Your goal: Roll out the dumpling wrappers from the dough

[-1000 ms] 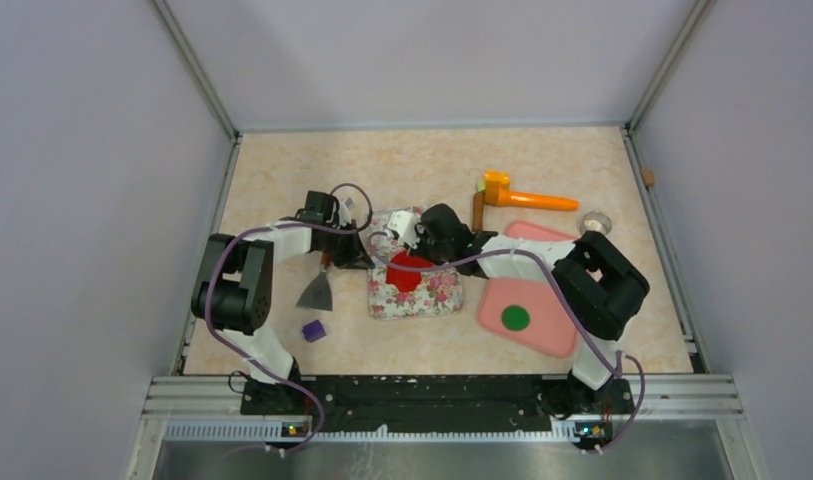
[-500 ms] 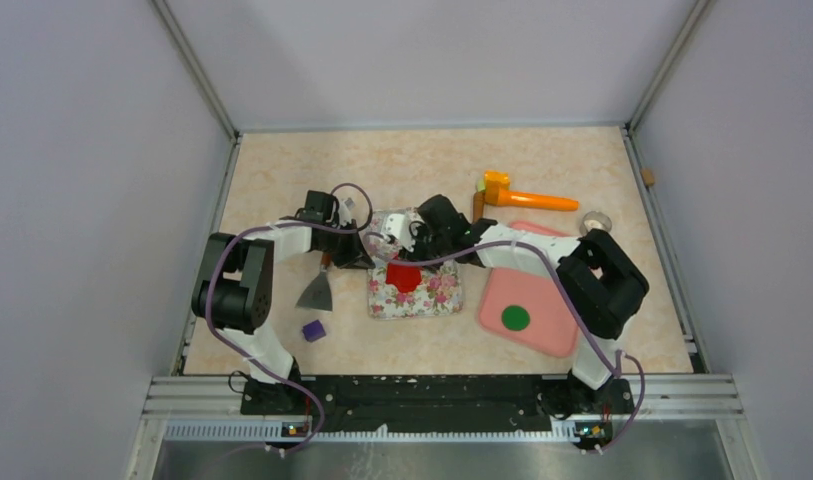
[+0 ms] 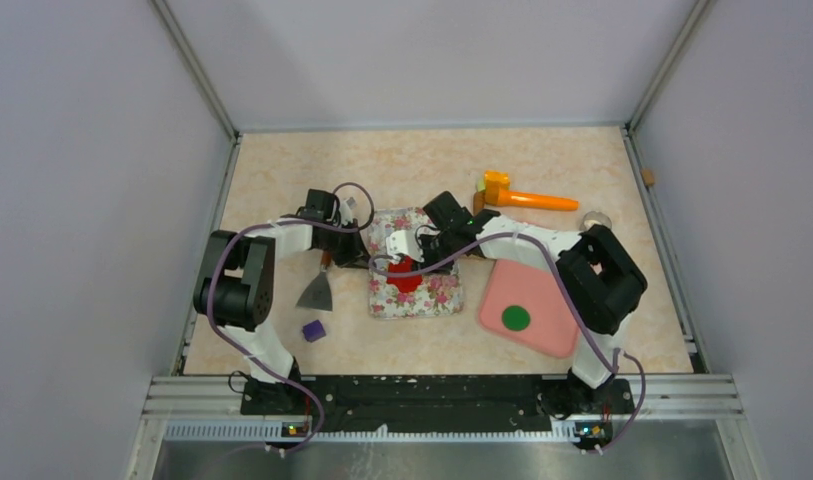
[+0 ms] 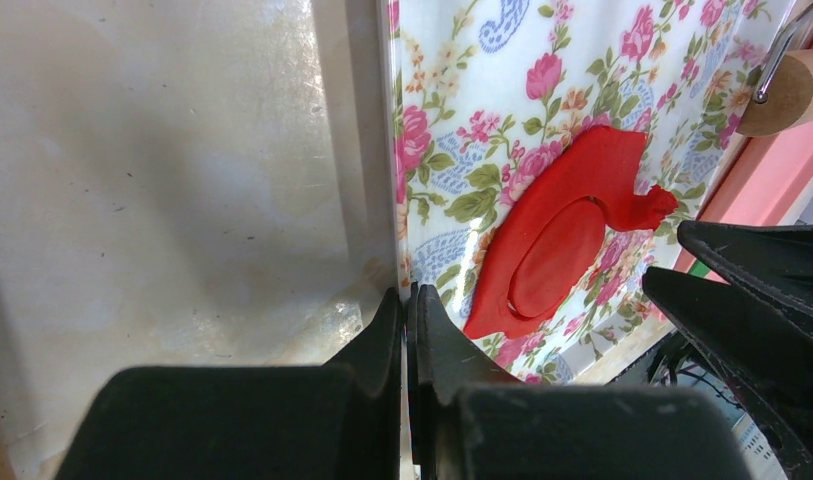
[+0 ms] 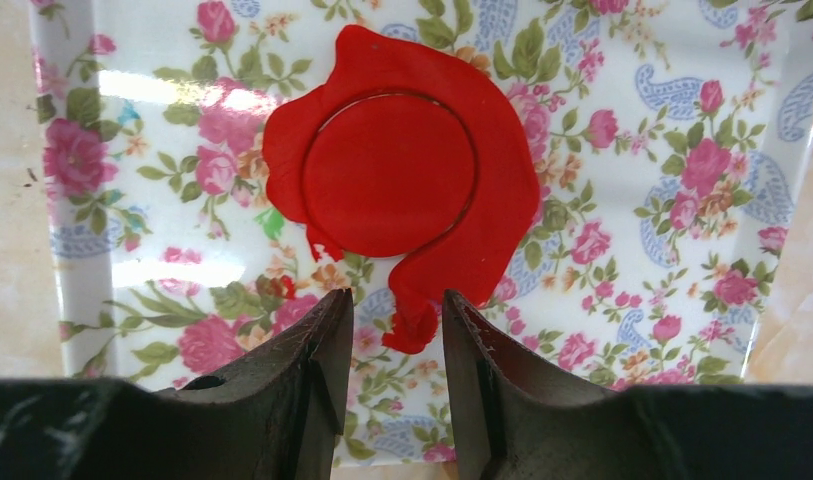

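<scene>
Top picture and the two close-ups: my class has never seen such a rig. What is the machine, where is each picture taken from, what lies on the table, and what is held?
The machine is two robot arms bolted at the near edge of a table. The top view looks from above and behind them; each close-up comes from a camera on one wrist. On the table lie a floral mat carrying red clay with a dumpling wrapper cut in it, a scraper, a purple block, an orange tool and a pink tray bearing a green disc. The left gripper is shut on the mat's edge. The right gripper is open, empty, its fingers either side of the clay's tail.
</scene>
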Controlling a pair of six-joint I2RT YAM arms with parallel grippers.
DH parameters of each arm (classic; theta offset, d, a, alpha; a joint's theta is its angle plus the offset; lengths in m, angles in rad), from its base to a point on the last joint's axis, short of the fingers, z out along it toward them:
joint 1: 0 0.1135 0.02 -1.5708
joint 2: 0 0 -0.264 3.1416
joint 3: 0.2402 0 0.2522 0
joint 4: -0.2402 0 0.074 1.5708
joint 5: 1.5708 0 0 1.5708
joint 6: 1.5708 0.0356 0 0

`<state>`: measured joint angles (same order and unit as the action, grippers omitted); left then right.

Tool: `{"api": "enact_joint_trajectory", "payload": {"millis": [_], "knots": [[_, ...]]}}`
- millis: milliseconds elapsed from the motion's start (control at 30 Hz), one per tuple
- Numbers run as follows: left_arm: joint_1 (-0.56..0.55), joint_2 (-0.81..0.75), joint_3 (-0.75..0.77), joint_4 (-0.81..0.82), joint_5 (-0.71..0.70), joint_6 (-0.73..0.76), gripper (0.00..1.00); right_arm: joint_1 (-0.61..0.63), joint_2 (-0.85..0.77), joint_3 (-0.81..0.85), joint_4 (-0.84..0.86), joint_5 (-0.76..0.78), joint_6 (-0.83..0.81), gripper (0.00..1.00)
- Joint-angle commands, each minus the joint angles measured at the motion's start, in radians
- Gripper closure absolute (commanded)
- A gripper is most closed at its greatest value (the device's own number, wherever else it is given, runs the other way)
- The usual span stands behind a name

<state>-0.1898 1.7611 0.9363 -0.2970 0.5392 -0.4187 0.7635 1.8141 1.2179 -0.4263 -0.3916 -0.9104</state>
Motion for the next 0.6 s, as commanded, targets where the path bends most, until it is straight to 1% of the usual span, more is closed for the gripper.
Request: {"api": "enact_joint_trajectory", "payload": {"millis": [0,267,367,500,567], "knots": [[-0.013,0.048,-0.016,-0.033,-0.06,0.046,1.0,-0.004,0.025,0.051,0.033,-0.01,-0.073,0.61],[-0.013,0.054,-0.009,-0.031,-0.058,0.047,1.0,-0.004,0.073,0.048,0.035,0.024,-0.088,0.61],[-0.013,0.055,-0.01,-0.031,-0.056,0.047,1.0,-0.004,0.089,0.045,0.055,0.047,-0.095,0.62],[-0.013,0.054,-0.008,-0.032,-0.054,0.049,1.0,-0.004,0.108,0.047,0.068,0.089,-0.11,0.7],[-0.013,0.054,-0.009,-0.033,-0.056,0.049,1.0,-0.004,0.109,0.044,0.07,0.104,-0.123,0.75]]}}
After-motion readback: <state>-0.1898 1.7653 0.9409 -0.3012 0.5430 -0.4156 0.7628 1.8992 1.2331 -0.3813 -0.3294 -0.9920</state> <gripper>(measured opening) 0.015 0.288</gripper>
